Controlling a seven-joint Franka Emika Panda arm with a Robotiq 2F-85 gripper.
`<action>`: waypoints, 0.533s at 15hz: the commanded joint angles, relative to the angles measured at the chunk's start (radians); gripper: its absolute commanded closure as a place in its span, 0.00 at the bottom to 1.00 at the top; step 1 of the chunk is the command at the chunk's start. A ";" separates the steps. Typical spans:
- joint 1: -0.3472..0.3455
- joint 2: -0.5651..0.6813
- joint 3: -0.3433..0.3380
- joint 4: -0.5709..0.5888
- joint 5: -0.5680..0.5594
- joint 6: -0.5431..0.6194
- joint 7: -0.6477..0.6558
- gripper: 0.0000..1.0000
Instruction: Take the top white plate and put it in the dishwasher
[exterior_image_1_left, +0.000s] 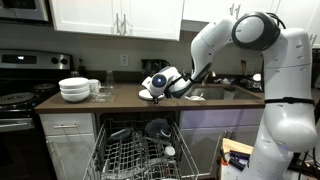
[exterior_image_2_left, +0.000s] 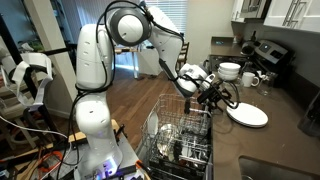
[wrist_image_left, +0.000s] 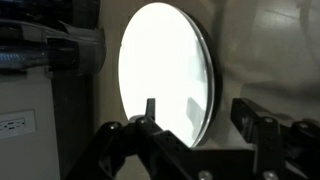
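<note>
The top white plate (wrist_image_left: 165, 70) fills the wrist view as a bright disc. In both exterior views it lies on the dark counter (exterior_image_1_left: 120, 97) near the front edge (exterior_image_1_left: 147, 96) (exterior_image_2_left: 250, 116). My gripper (wrist_image_left: 197, 110) is open, with its fingers wide apart astride the plate's rim. One finger overlaps the plate's face. The other stands clear of the rim with a gap. The gripper shows at the plate's edge in both exterior views (exterior_image_1_left: 153, 90) (exterior_image_2_left: 222, 97). The dishwasher (exterior_image_1_left: 125, 155) (exterior_image_2_left: 180, 135) stands open below the counter, its wire rack pulled out with a few dishes in it.
Stacked deeper white bowls (exterior_image_1_left: 75, 90) (exterior_image_2_left: 230, 70) stand on the counter, with glasses (exterior_image_1_left: 97, 87) and a mug (exterior_image_2_left: 250, 78) beside them. A black-topped stove (exterior_image_1_left: 20, 97) (exterior_image_2_left: 270, 55) adjoins the counter. A sink (exterior_image_1_left: 215, 92) lies under my arm.
</note>
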 joint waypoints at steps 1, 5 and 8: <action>-0.018 0.028 0.003 0.031 -0.043 0.025 0.006 0.26; -0.023 0.037 0.002 0.038 -0.058 0.025 0.007 0.56; -0.029 0.038 0.003 0.041 -0.065 0.025 0.005 0.59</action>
